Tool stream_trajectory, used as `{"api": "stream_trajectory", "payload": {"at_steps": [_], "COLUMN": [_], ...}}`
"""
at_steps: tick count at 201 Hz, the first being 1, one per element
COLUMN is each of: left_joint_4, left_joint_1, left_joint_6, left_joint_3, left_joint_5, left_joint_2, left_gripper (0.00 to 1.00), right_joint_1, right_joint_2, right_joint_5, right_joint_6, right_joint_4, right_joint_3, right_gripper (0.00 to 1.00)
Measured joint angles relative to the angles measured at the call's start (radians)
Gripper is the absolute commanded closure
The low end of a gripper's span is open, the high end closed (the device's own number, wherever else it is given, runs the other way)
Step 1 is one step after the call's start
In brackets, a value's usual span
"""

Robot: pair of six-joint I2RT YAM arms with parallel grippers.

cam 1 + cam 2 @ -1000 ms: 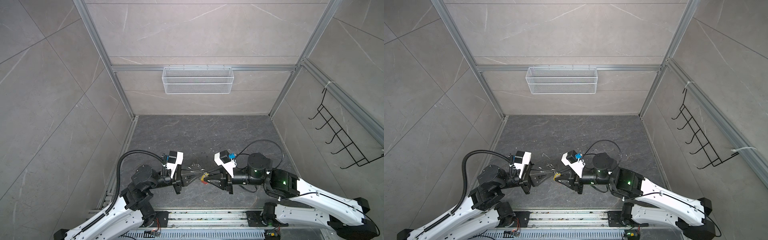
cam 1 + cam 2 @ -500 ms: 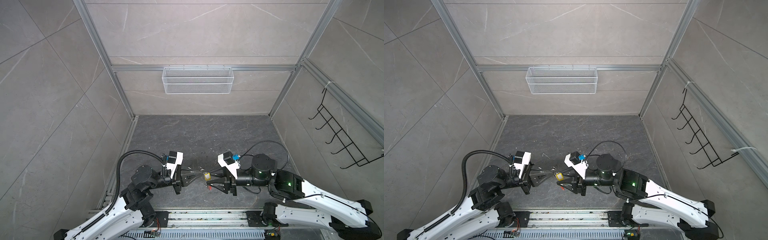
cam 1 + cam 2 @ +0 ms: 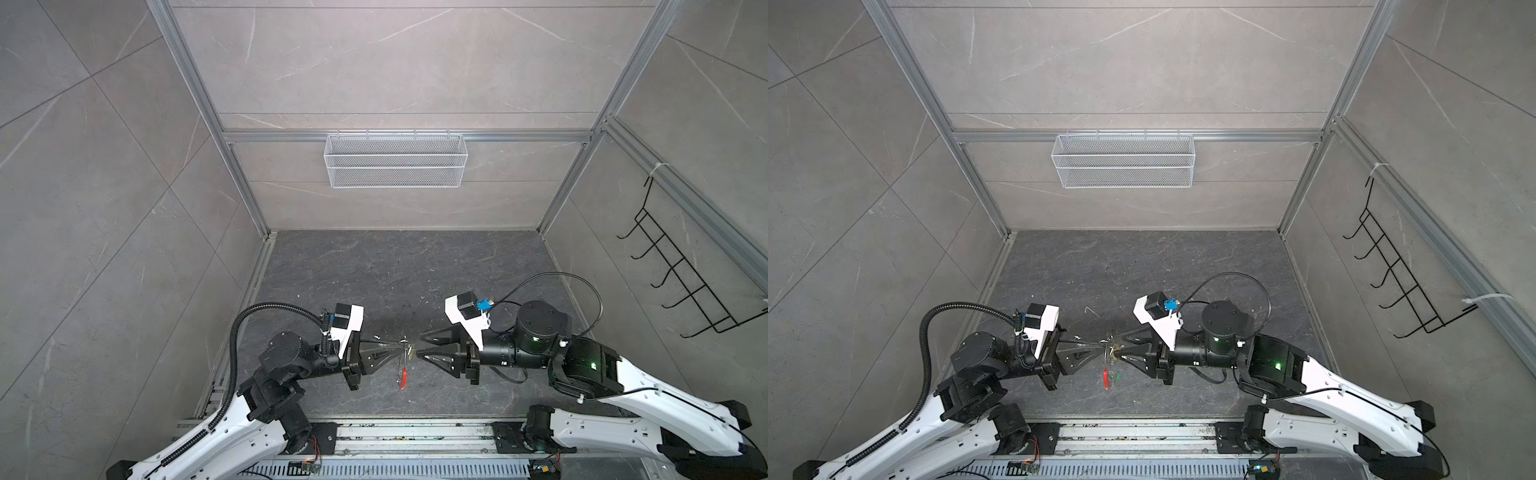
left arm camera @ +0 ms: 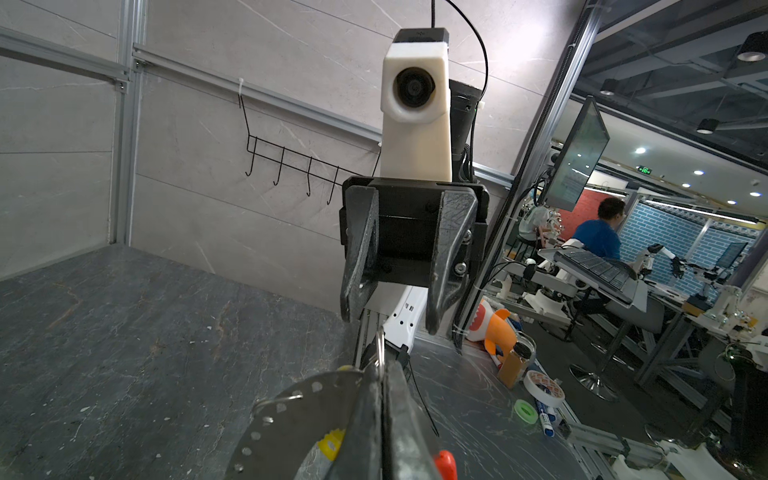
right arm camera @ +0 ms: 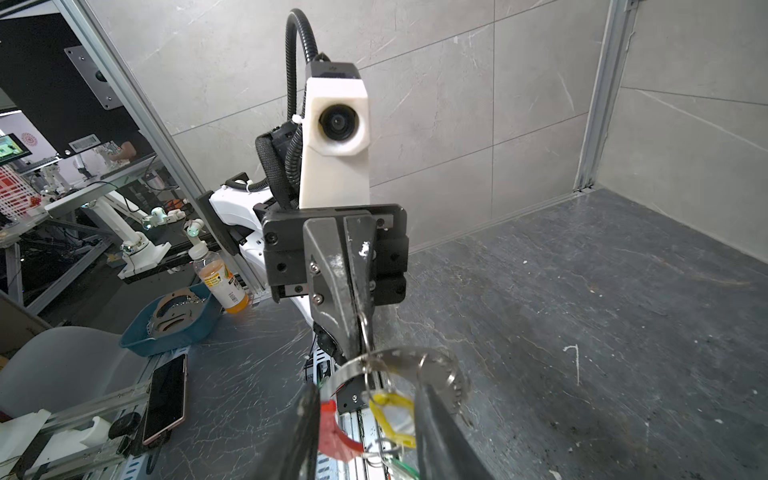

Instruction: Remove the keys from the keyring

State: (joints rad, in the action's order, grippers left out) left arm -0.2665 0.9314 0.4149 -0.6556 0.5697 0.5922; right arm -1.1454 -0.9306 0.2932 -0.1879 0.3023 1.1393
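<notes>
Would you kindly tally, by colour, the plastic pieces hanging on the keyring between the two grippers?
Red sleeve: 1
Yellow tag: 1
Green tag: 1
Total: 3

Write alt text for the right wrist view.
The left gripper, shut, pinches the keyring above the table; a yellow tag hangs from it beside its red sleeve. The right gripper faces it, fingers apart either side of the tag.

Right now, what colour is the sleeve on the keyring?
Red. The sleeve shows best in the right wrist view.
</notes>
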Motion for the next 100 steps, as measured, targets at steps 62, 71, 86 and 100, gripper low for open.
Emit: {"api": "stream_trajectory", "payload": {"at_steps": [62,71,86,100], "left_joint_4": [0.000,0.000,0.000,0.000], "left_joint_1": [0.000,0.000,0.000,0.000], "left_joint_6": [0.000,0.000,0.000,0.000], "left_joint_3": [0.000,0.000,0.000,0.000], "left_joint_5": [0.009,0.009,0.009,0.009], "left_joint_2": [0.000,0.000,0.000,0.000], "left_gripper": [1.00,1.00,1.00,1.00], "right_joint_1": [0.000,0.000,0.000,0.000], "right_joint_2": [-0.032,-0.032,-0.034,-0.038], "right_joint_5": [0.041,0.046,0.053,0.056], "right_joint_6": [-0.004,-0.005,-0.009,-0.008], "right_joint_4": [-0.016,-0.016,-0.019,-0.020], "right_joint_3": [0.001,0.003,0.004,0.006], "right_gripper": [0.71,0.73,0.76,0.77]}}
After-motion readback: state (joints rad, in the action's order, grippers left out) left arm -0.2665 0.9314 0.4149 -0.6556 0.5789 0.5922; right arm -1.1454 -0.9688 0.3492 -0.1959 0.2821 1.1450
